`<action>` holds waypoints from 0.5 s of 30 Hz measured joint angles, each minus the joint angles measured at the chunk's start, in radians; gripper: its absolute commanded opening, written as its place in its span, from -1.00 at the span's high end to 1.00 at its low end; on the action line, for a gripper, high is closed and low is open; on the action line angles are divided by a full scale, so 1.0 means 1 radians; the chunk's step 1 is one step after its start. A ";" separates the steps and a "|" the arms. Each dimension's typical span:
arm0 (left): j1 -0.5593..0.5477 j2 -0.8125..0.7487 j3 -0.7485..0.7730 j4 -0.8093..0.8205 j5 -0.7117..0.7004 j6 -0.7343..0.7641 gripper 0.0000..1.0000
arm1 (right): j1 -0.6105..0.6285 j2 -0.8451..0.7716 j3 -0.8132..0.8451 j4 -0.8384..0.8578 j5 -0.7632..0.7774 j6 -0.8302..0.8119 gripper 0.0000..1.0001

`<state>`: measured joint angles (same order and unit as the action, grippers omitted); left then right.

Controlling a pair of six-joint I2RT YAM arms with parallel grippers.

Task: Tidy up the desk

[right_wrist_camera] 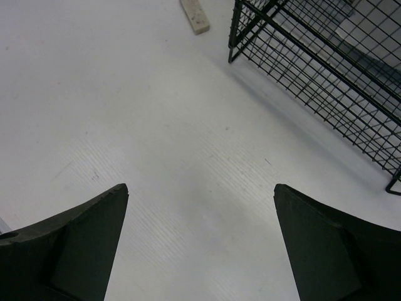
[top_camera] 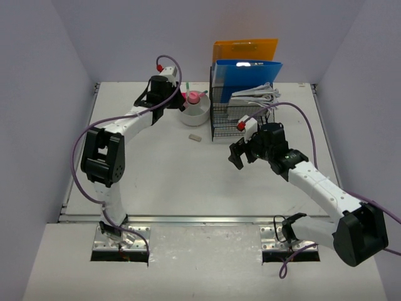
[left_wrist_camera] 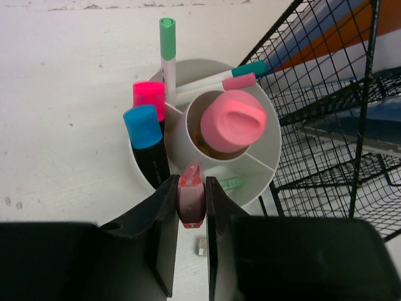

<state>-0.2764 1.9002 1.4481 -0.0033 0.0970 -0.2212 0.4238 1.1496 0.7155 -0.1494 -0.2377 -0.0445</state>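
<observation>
The white desk (top_camera: 182,182) has a silver rail along its near edge. My left gripper (left_wrist_camera: 191,200) is shut on a small pink correction-tape dispenser (left_wrist_camera: 190,199), held just above the near rim of a white round pen holder (left_wrist_camera: 269,135); the holder also shows in the top view (top_camera: 195,111). It holds a blue marker (left_wrist_camera: 143,125), a pink marker (left_wrist_camera: 149,97), a green-capped pen (left_wrist_camera: 168,37) and a pink cap (left_wrist_camera: 233,120). My right gripper (right_wrist_camera: 200,191) is open and empty above bare desk; in the top view (top_camera: 237,153) it hangs just in front of the wire rack.
A black wire rack (top_camera: 244,116) at the back holds a blue folder (top_camera: 247,72), an orange folder (top_camera: 244,49) and white papers. A small beige eraser (top_camera: 195,137) lies in front of the pen holder and shows in the right wrist view (right_wrist_camera: 195,15). Lavender walls enclose the desk.
</observation>
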 measured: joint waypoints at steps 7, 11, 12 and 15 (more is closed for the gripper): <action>-0.003 0.060 0.050 -0.002 0.001 0.004 1.00 | -0.023 0.000 0.000 -0.020 -0.003 0.013 -0.97; -0.013 0.060 0.050 -0.001 0.007 0.003 1.00 | -0.025 0.003 0.000 -0.019 -0.008 0.015 -0.97; -0.016 0.060 0.048 0.001 0.009 0.003 1.00 | -0.026 0.004 0.000 -0.019 -0.009 0.015 -0.97; -0.025 0.060 0.033 0.017 0.015 0.001 0.97 | -0.028 0.005 0.000 -0.019 -0.009 0.015 -0.97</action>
<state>-0.3019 1.9598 1.4806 0.0137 0.1120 -0.2198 0.3953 1.1546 0.7155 -0.1684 -0.2467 -0.0292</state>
